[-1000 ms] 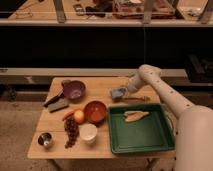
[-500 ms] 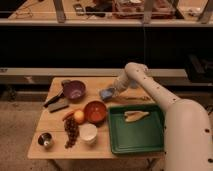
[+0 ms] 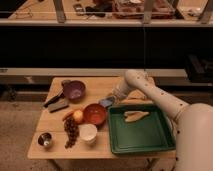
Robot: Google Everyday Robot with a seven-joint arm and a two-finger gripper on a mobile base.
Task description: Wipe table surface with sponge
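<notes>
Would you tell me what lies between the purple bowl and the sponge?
Only bare table surface, in the camera view; the gripper is at the sponge, right of the purple bowl.

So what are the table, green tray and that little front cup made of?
The table surface looks wooden: light tan, matte. The green tray is probably plastic: uniform colour. The small cup seems metal: grey, glinting. The tool sits at the sponge by the tray's far left corner.
</notes>
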